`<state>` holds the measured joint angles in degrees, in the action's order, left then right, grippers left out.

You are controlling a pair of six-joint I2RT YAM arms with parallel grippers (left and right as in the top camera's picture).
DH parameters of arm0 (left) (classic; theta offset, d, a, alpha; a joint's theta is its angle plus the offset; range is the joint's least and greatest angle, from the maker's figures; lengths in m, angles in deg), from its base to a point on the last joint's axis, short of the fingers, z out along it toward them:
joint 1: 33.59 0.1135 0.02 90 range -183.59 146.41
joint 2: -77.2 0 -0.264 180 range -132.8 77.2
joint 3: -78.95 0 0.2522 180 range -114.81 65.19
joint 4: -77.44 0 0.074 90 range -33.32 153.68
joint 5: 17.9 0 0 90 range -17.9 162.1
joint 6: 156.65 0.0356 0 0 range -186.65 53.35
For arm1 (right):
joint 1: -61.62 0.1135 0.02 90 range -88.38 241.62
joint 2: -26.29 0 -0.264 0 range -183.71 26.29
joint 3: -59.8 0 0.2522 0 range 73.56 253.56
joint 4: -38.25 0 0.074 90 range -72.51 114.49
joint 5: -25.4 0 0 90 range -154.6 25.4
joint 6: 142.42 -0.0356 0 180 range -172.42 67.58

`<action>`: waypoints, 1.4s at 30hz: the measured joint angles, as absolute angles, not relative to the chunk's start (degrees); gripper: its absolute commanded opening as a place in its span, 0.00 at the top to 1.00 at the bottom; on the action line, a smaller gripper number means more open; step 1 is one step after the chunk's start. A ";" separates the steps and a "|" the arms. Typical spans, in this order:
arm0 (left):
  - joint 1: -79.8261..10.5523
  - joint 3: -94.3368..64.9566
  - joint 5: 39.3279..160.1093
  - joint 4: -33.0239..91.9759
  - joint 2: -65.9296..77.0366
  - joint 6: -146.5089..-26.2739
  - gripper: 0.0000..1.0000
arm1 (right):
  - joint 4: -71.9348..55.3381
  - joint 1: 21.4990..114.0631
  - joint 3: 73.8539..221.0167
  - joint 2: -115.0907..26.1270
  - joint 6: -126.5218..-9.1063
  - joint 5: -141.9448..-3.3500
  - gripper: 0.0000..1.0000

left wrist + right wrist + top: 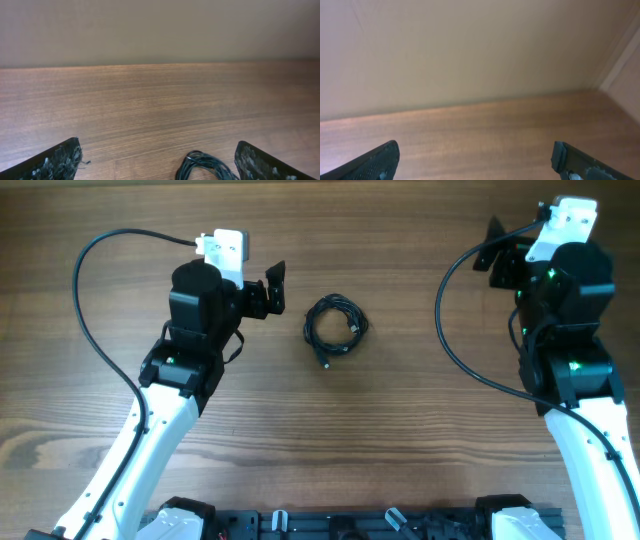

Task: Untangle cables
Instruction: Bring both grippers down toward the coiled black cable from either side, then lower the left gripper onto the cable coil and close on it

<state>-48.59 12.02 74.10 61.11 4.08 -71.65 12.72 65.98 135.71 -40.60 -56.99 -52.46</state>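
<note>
Near the middle of the wooden table (400, 430) the cables (336, 327) lie bundled in one small, roughly round coil of thin black cord, with a short plug end poking out at the side nearest the robot's base. From above, the left gripper (274, 288) hangs just beside that coil, on its left, pointing toward it but not touching it. Its jaws are spread wide and hold nothing. Its own camera shows the same: the two dark fingers (55, 162) sit far apart at the bottom corners, and the top of the coil (202, 167) peeks up between them, closer to the right-hand finger, with bare wood grain running away to a plain wall (160, 30). The right gripper (497, 255) is well apart from the coil, up near the far right corner of the table, and it too is parted and empty. In its wrist view the fingers (380, 160) frame only table surface and a pale wall. A thicker black lead (85, 310) loops out from each arm's wrist camera and belongs to the robot, not to the bundle.
</note>
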 measured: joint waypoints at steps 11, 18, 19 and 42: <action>-48.59 12.02 78.43 58.32 3.29 -78.21 0.04 | 4.74 65.98 135.67 -43.97 -61.41 -57.93 0.00; -48.59 12.02 81.97 58.58 -2.57 -77.27 0.02 | 3.95 65.98 135.67 -46.53 -61.39 -66.04 0.00; -48.59 12.02 82.10 58.86 -3.29 -77.24 0.02 | 3.87 65.98 135.67 -46.83 -61.39 -67.30 0.00; -48.59 12.17 89.21 63.67 -9.28 -72.72 0.04 | 1.64 65.98 135.62 -52.23 -63.42 -78.49 0.00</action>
